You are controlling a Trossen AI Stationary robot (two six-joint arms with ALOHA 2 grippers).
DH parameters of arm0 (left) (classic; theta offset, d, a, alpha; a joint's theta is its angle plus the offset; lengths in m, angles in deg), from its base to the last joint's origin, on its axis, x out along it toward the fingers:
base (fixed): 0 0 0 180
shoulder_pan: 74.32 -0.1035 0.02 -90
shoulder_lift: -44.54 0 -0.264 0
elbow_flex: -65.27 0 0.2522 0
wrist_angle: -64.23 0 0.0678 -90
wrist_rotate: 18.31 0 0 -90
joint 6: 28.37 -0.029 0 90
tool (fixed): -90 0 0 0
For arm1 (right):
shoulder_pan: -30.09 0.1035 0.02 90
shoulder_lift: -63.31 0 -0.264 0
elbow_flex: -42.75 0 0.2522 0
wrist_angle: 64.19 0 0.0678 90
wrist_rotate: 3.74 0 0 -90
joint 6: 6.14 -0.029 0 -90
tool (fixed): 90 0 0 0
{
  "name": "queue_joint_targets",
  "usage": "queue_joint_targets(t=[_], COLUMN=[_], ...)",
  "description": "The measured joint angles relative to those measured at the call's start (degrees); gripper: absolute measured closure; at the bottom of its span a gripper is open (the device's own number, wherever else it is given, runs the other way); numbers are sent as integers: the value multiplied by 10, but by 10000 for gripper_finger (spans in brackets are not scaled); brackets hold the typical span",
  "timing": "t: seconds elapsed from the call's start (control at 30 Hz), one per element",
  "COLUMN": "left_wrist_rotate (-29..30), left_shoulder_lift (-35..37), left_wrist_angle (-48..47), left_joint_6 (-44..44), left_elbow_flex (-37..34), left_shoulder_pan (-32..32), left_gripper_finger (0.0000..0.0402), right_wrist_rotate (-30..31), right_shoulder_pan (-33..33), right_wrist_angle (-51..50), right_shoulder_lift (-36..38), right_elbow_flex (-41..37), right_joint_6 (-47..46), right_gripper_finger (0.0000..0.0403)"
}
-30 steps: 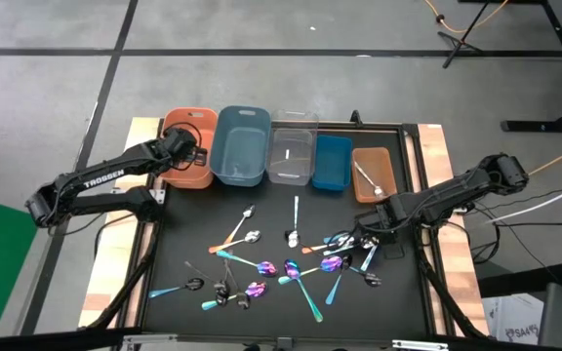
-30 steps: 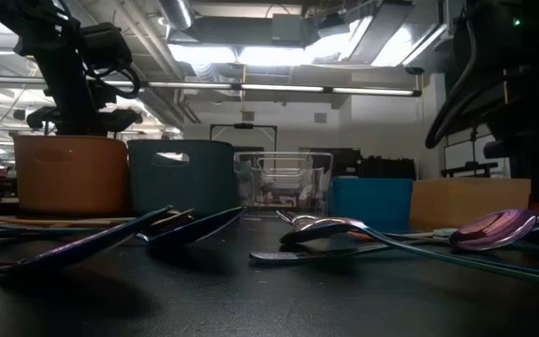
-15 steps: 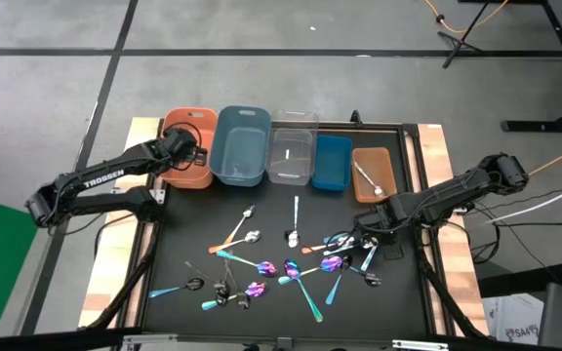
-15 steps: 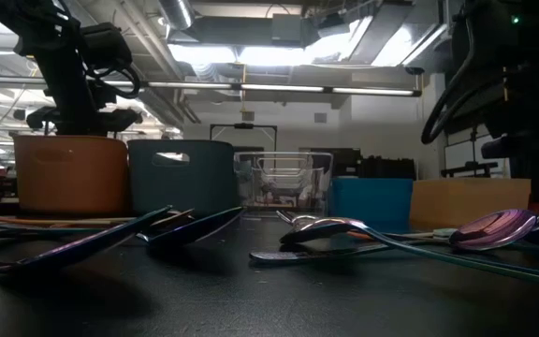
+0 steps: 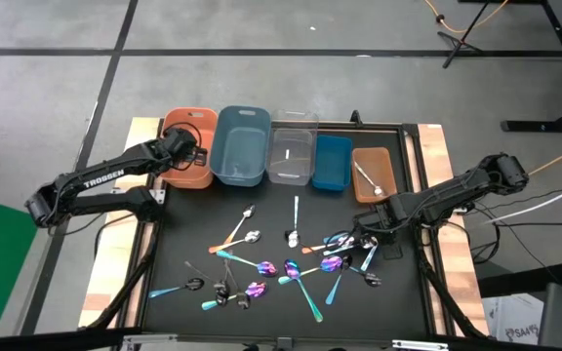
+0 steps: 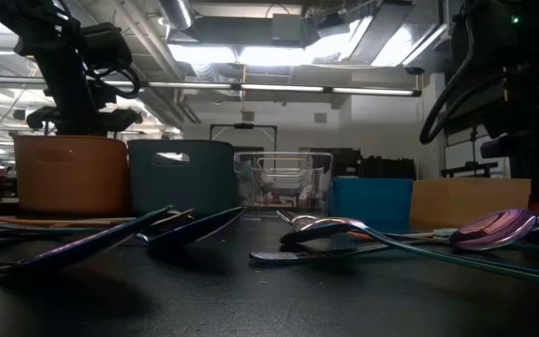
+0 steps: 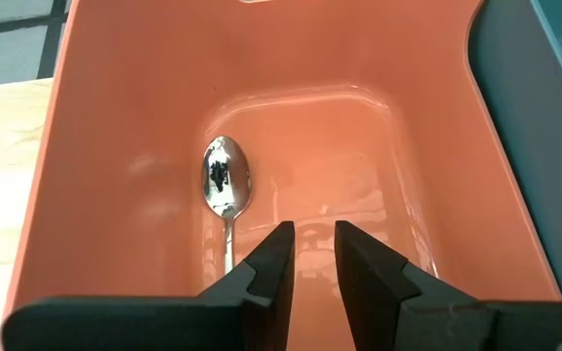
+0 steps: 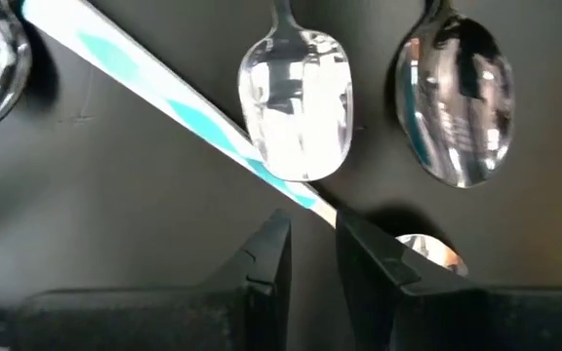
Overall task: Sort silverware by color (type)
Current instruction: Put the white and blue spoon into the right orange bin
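1. The black-topped desk (image 5: pixel 183 244) carries a row of five bins along its 12 o'clock edge. The unsorted silverware (image 5: pixel 261 265) lies scattered below them, from about 8 o'clock round to 4 o'clock.
2. The orange rectangular plastic bin (image 5: pixel 188 111) stands at 11 o'clock, first in the row. The brown rectangular bin (image 5: pixel 383 161) at 1 o'clock closes the row and already holds one silver piece.
3. The left hand (image 7: pixel 312 234) hangs over the orange bin, its fingers a narrow slot apart and pinching nothing. A shiny silver spoon (image 7: pixel 226 180) lies flat on the bin floor just beside it.
4. The right hand (image 8: pixel 310 226) sits low over the cluster at 3 o'clock. The end of a slim teal-handled utensil (image 8: pixel 179 112) runs right up to it, beside a glossy silver spoon bowl (image 8: pixel 296 107). Whether the hand grips that handle, I cannot tell.
5. Over the last second nothing has shifted: both arms, every bin and every utensil sit where they were. I judge this a pause between a finished drop on the left and a pick-up starting on the right. Most pieces are still unsorted, so the task looks early.
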Motion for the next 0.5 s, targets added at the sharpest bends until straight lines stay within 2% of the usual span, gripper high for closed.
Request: queue_joint_targets(t=[0.2,0.5], left_wrist_rotate=[0,0], left_shoulder_lift=[0,0], left_wrist_angle=[0,0], left_joint_6=[0,0], left_elbow_flex=[0,0], left_shoulder_pan=[0,0], left_gripper_finger=[330,330], right_wrist_rotate=[12,-37], right_shoulder_pan=[0,0], right_wrist_angle=[0,-17], right_shoulder_lift=[0,0], right_elbow_flex=[0,18], right_joint_6=[-7,31], right_gripper_finger=[329,329])
